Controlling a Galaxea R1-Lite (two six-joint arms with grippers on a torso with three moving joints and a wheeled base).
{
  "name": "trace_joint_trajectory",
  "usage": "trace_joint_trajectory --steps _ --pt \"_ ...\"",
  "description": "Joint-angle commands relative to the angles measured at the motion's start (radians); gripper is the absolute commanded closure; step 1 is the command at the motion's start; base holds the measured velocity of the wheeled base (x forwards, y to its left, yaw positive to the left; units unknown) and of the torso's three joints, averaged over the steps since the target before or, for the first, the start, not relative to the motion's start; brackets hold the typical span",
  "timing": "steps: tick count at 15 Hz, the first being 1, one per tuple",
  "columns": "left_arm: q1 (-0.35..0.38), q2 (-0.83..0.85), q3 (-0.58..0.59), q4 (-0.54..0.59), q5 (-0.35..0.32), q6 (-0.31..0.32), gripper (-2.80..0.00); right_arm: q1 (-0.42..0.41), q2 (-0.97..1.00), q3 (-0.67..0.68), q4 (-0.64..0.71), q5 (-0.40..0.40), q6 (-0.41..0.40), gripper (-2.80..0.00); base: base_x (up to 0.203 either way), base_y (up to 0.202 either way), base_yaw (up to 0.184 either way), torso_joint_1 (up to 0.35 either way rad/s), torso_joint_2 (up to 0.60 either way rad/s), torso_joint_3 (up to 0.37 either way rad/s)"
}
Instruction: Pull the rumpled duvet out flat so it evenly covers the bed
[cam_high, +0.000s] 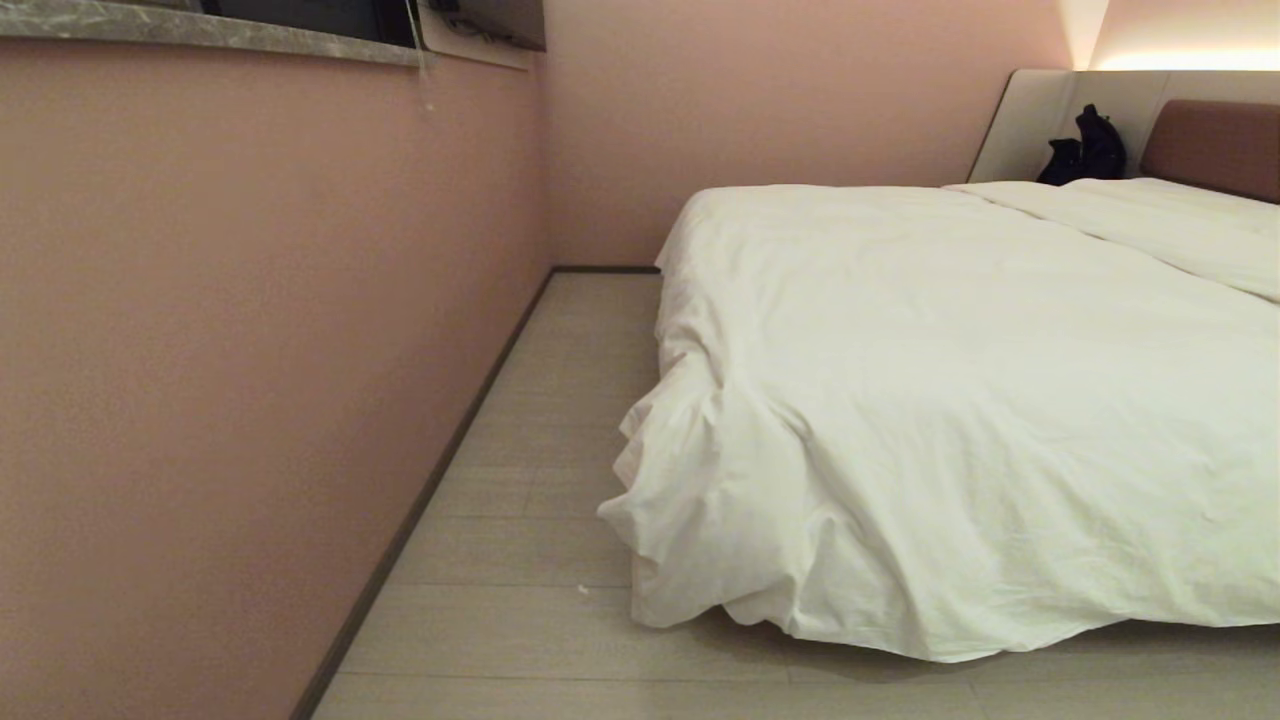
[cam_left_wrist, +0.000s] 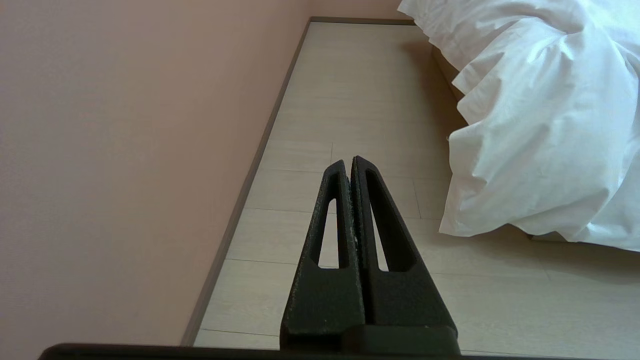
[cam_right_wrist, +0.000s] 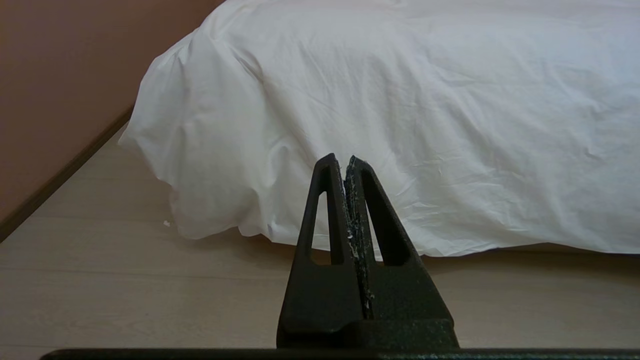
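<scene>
Left gripper (cam_left_wrist: 348, 162) & right gripper (cam_right_wrist: 340, 160): both closed, empty, hanging off the floor short of the bed (cam_high: 1215, 145). Duvet (cam_high: 950, 400) bunched at near-left corner, drooping floorward. Best: open wide, pinch hem at corner, pull slow & even.

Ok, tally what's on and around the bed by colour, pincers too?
White: 2, the duvet and pillow
Black: 3, the bag, left pincer and right pincer, both shut
Reddish-brown: 1, the headboard
Total: 6
</scene>
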Motion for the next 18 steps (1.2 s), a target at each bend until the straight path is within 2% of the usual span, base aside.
trace_joint_trajectory --steps 1,3,18 --pt "0.0 0.0 0.0 0.001 0.0 -0.002 0.0 0.0 0.001 0.0 -0.001 0.0 0.0 0.0 0.0 0.0 0.0 0.0 0.0 0.0" --pt "0.0 0.0 0.0 0.0 0.0 0.0 0.0 0.0 0.001 0.0 -0.001 0.0 0.0 0.0 -0.058 0.0 0.0 0.005 0.0 0.001" --pt "0.0 0.0 0.0 0.0 0.0 -0.001 0.0 0.0 0.001 0.0 -0.001 0.0 0.0 0.0 -0.183 0.0 0.001 0.002 0.0 0.003"
